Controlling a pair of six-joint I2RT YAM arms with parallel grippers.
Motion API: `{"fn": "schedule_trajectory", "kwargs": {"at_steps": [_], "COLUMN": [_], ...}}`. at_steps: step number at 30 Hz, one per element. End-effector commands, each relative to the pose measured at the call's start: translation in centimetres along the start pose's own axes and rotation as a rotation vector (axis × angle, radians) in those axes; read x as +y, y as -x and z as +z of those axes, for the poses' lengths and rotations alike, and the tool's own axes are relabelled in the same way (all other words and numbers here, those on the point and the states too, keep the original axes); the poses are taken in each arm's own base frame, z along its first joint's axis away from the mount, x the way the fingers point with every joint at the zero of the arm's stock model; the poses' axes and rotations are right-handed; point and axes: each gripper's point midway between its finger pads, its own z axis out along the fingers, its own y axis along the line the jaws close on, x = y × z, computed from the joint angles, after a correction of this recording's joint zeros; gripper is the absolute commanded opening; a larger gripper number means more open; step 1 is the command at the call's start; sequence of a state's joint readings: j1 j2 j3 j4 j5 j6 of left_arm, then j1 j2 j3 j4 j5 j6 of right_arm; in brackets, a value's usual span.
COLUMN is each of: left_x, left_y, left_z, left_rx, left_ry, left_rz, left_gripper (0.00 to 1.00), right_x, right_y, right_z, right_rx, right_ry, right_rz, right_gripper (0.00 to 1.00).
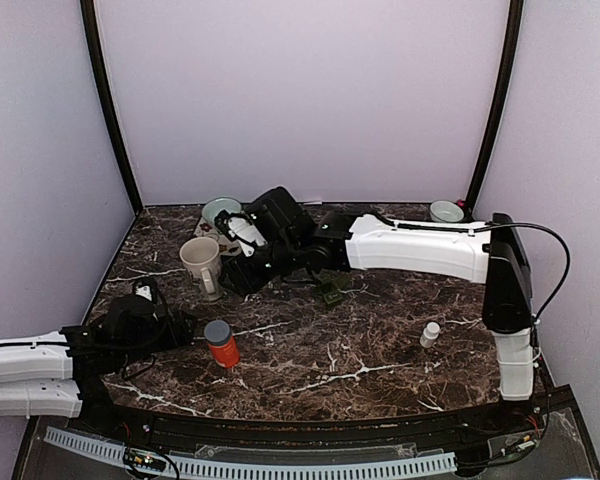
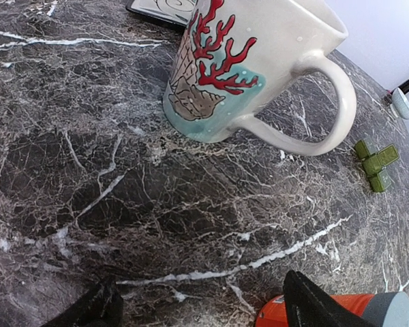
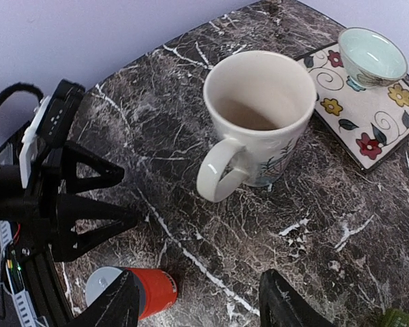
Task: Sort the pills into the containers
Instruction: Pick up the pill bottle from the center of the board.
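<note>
Closest to the left wrist lens are the two dark fingers of the left tool (image 2: 198, 310), spread wide with only bare marble between them; it grips nothing.

By size from there, the dark marble counter (image 1: 380, 350) carries everything. The right arm (image 1: 420, 248) reaches across it toward the far left. The right tool (image 3: 198, 303) hangs above the counter with its jaws apart and empty, looking down on the mug (image 3: 259, 116).

That mug stands upright, handle toward the near edge, with nothing visible inside. Just beyond it lies a flowered tile (image 3: 368, 129) with a pale teal bowl (image 3: 373, 56) on it. Another small bowl (image 1: 445, 211) sits at the far right corner.

I see no loose pills. I judge they are inside the orange bottle (image 1: 221, 344) with the grey cap, front left, or the small white bottle (image 1: 430, 334), well apart to its right.

The coming move turns on this: the orange bottle sits just right of the left tool, partly behind its right finger and outside the gap. The left arm (image 1: 30, 365) is far nearer to it than the right arm. From overhead the bottle looks upright, and the wrist views show it sideways only because they are tilted, so its long axis is vertical.

Smallest of all, a green piece (image 2: 376, 163) lies past the mug.
</note>
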State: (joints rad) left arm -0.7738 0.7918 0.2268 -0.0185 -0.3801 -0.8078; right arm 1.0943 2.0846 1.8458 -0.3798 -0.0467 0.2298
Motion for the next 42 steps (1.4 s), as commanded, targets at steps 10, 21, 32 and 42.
{"fn": "schedule_trajectory", "kwargs": {"at_steps": [10, 21, 32, 42], "left_x": [-0.8, -0.7, 0.0, 0.2], "left_y": [-1.2, -1.6, -1.8, -1.9], "left_z": [-0.1, -0.3, -0.9, -1.0], "left_rx": [0.065, 0.085, 0.077, 0.079], "left_ry": [-0.084, -0.1, -0.097, -0.091], "left_rz": [0.023, 0.03, 0.013, 0.012], "left_gripper": [0.84, 0.84, 0.84, 0.84], "right_x": [5.7, 8.4, 9.5, 9.2], "right_y": [-1.9, -3.3, -4.8, -6.0], "right_z": [0.7, 1.6, 2.5, 3.4], "right_rx": [0.081, 0.157, 0.216, 0.261], "right_ry": [0.024, 0.079, 0.134, 0.121], "right_rz": [-0.208, -0.238, -0.223, -0.223], "right_gripper": [0.64, 0.66, 0.67, 0.7]}}
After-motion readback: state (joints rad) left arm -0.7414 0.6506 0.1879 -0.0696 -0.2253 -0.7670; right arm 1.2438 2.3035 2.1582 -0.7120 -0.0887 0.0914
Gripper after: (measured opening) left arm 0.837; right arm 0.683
